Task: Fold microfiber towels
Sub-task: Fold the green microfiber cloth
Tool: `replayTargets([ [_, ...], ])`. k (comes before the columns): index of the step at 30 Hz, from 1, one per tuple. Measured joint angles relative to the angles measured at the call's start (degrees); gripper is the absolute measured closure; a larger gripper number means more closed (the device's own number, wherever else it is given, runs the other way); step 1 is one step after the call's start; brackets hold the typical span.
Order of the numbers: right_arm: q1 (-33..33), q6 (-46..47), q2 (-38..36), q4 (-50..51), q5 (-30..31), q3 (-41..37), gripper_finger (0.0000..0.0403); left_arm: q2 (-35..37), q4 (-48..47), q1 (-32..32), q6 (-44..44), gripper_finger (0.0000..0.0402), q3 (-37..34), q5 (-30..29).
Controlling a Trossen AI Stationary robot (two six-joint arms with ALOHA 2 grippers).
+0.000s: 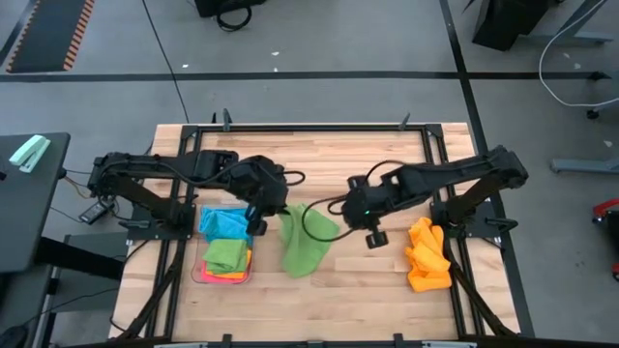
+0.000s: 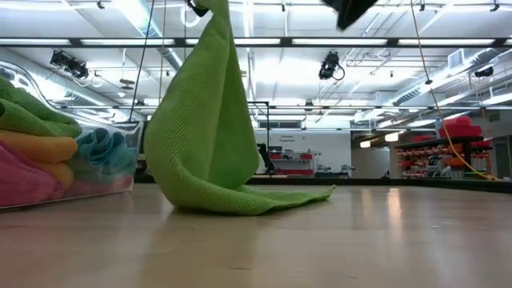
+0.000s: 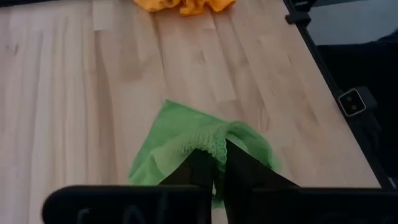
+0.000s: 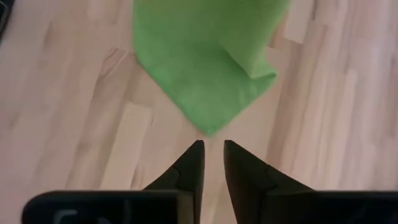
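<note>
Centrally: green towel (image 1: pixel 303 242) hung by one corner from left gripper (image 3: pixel 216 163), pinched shut; lower edge trailing on table (image 1: pixel 368 285). Right gripper (image 4: pixel 213 148) just off towel, slightly parted, empty. Risk: thin corner pinch slipping; lone hold bunching cloth.

1. a pale wooden worktop (image 1: pixel 319 155) of narrow planks, edged by a black metal frame (image 1: pixel 309 126).
2. around it lies a grey concrete floor (image 1: pixel 319 39), crossed by dark lines.
3. a strip of orange and black hazard tape (image 1: pixel 77 34) runs along the floor at the top left of the high view.
4. a dark side table (image 1: pixel 29 208) stands left of the worktop.
5. black cables (image 1: pixel 164 48) trail across the floor.
6. in the low view, a large hall stretches behind, with long ceiling lights (image 2: pixel 336 42) in rows.
7. red shelving (image 2: pixel 448 152) lines the right side of the hall.
8. a white far wall (image 2: pixel 308 148) closes the hall.
</note>
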State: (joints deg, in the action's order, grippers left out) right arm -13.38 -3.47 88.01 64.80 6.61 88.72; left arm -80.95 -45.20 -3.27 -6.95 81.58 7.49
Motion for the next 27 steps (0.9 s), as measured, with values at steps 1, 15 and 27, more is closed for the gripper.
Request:
replayTargets([
  [1, 0.02, -0.75, 0.00, -3.01, 0.00, -2.40, 0.0329, -0.01, -0.50, -0.01, -0.07, 0.0369, 0.00, 0.01],
  [15, 0.26, -13.85, 0.07, -42.04, 1.34, -33.49, 0.0270, -0.06, -1.32, -0.05, -0.21, 0.0389, 0.00, 0.07],
  [27, 2.69, -28.59, 0.07, -60.09, 4.72, -47.83, 0.0286, -0.15, -1.32, -0.07, -0.32, 0.0365, 0.00, -1.64],
])
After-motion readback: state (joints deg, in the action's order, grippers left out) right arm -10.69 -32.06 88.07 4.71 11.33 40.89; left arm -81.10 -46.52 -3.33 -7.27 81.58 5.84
